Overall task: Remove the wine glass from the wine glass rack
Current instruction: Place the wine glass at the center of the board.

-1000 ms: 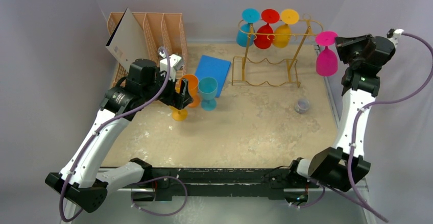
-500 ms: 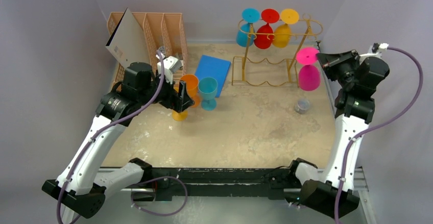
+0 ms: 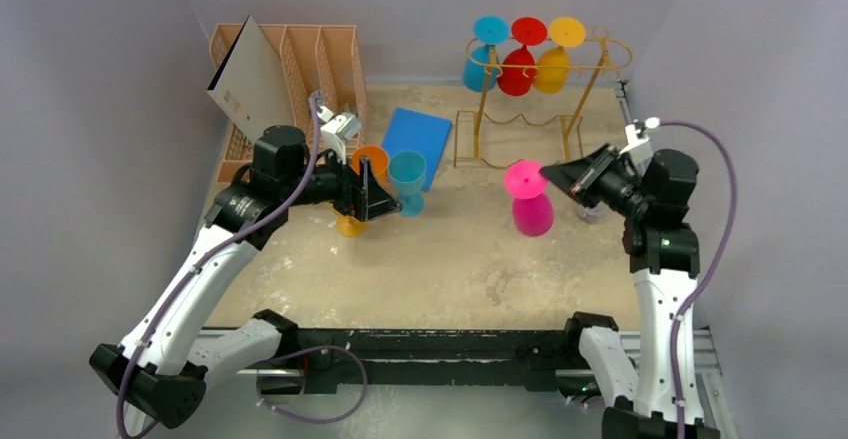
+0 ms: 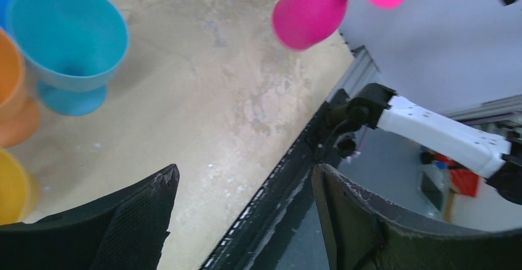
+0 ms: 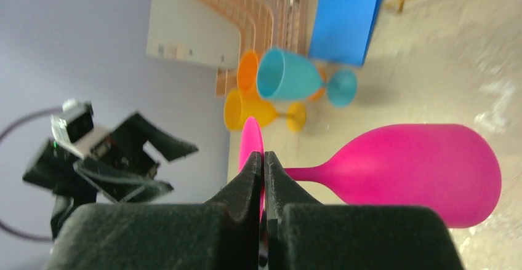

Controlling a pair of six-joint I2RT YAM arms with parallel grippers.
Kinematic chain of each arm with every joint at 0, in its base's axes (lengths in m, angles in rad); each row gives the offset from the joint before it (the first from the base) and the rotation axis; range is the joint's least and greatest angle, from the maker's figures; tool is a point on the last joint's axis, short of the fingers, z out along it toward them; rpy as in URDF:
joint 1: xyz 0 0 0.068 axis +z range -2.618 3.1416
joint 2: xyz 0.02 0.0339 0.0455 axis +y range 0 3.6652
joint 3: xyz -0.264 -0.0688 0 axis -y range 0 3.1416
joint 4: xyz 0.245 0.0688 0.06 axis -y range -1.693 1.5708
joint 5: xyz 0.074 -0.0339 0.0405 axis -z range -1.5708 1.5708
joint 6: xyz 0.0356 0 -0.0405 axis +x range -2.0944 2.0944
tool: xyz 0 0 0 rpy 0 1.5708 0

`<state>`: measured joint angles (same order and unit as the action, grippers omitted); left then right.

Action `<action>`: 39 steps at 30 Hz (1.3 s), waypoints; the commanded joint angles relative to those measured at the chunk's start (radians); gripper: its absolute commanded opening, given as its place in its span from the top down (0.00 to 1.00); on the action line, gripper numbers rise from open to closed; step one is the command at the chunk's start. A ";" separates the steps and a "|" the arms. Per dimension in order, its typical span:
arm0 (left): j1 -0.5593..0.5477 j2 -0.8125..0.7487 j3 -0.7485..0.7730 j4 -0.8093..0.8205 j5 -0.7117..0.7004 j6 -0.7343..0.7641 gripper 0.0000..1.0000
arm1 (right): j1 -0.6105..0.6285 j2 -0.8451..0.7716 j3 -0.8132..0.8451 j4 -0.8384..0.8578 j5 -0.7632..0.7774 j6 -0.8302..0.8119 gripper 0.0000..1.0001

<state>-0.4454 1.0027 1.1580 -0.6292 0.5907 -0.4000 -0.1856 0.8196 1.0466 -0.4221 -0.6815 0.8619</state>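
Observation:
The gold wire wine glass rack stands at the back, with a blue, a red and a yellow glass hanging bowl-down from its top rails. A pink wine glass is off the rack, in front of it and bowl-down. My right gripper is shut on its foot disc. My left gripper is open and empty beside the upright orange and teal glasses.
A peach slotted file organizer holding a pale board stands at the back left. A blue flat pad lies next to it. A yellow glass stands under the left gripper. A small grey cup sits behind the right gripper.
The right arm has carried the pink glass from beside the rack's right end down and left over the table. The left gripper has shifted slightly right, still open.

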 commanded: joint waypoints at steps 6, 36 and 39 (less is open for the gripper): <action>-0.046 0.053 -0.084 0.343 0.190 -0.210 0.26 | 0.288 0.078 -0.051 0.028 -0.109 -0.043 1.00; -0.239 0.221 -0.105 0.678 0.083 -0.324 0.73 | 0.529 0.251 -0.048 0.484 -0.293 -0.090 1.00; -0.239 0.218 -0.100 0.671 0.081 -0.317 0.85 | 0.530 0.259 -0.048 0.488 -0.294 -0.099 1.00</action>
<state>-0.6777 1.2266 1.0504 -0.0105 0.6613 -0.7177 0.3363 1.0782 0.9852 -0.0006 -0.9356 0.7879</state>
